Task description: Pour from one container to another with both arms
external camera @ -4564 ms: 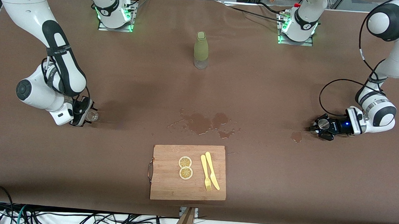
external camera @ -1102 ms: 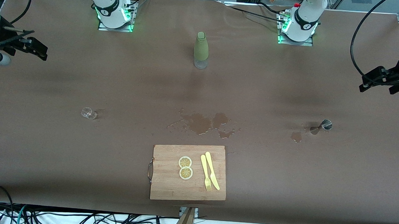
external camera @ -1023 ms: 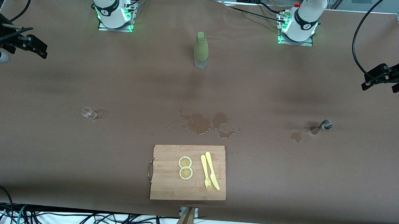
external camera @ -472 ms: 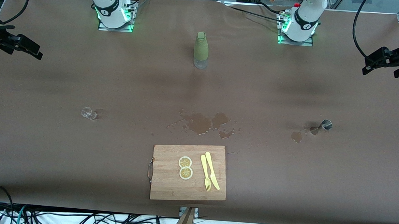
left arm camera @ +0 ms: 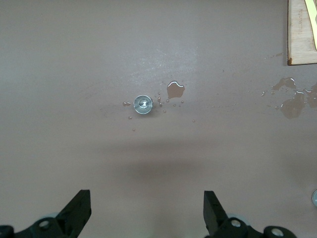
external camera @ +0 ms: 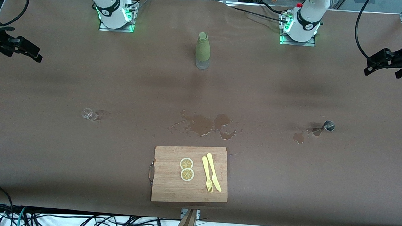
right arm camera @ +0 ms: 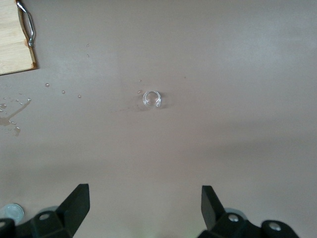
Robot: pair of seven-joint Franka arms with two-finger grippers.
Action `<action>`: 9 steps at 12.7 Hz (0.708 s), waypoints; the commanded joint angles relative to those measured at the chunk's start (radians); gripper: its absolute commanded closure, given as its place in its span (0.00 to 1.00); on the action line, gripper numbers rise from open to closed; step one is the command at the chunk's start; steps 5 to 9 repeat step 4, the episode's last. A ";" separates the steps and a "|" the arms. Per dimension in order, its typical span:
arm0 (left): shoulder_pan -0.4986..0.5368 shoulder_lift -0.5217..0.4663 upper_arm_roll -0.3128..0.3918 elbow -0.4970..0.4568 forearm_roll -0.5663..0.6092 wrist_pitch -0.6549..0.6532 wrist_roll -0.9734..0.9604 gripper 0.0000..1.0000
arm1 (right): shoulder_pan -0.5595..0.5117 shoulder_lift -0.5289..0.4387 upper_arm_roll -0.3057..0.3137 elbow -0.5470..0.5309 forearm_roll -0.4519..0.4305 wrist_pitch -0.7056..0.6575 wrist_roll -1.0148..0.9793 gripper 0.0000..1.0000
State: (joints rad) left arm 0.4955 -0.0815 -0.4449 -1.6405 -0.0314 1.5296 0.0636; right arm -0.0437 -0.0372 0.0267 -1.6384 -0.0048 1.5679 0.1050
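Observation:
A small clear glass (external camera: pixel 89 114) (right arm camera: pixel 151 99) stands on the brown table toward the right arm's end. A small metal jigger (external camera: pixel 327 126) (left arm camera: pixel 143 104) stands toward the left arm's end, with a wet patch (external camera: pixel 298 137) beside it. My right gripper (external camera: pixel 35 53) (right arm camera: pixel 143 204) hangs open and empty, high over the table's edge at the right arm's end. Raised over the table's edge at the left arm's end, my left gripper (external camera: pixel 370 68) (left arm camera: pixel 146 207) is open with nothing in it. Both are well apart from the containers.
A green bottle (external camera: pixel 203 50) stands at mid-table near the bases. A spill (external camera: pixel 205 124) lies at the centre. Nearer the front camera sits a wooden cutting board (external camera: pixel 170 180) with two lemon slices (external camera: pixel 186 169), a yellow fork (external camera: pixel 207 175) and a yellow knife (external camera: pixel 214 172).
Both grippers let go of the glass and the jigger, which now stand on the table. The arms rose and drew back toward the table's ends; lately they have barely moved.

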 commanded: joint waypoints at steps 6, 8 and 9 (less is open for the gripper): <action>0.018 -0.003 0.003 -0.002 -0.012 -0.014 0.021 0.00 | -0.004 -0.007 0.007 -0.011 -0.011 0.014 0.004 0.00; 0.018 -0.003 0.003 -0.002 -0.012 -0.014 0.021 0.00 | -0.004 -0.007 0.007 -0.011 -0.011 0.014 0.004 0.00; 0.018 -0.003 0.003 -0.002 -0.012 -0.014 0.021 0.00 | -0.004 -0.007 0.007 -0.011 -0.011 0.014 0.004 0.00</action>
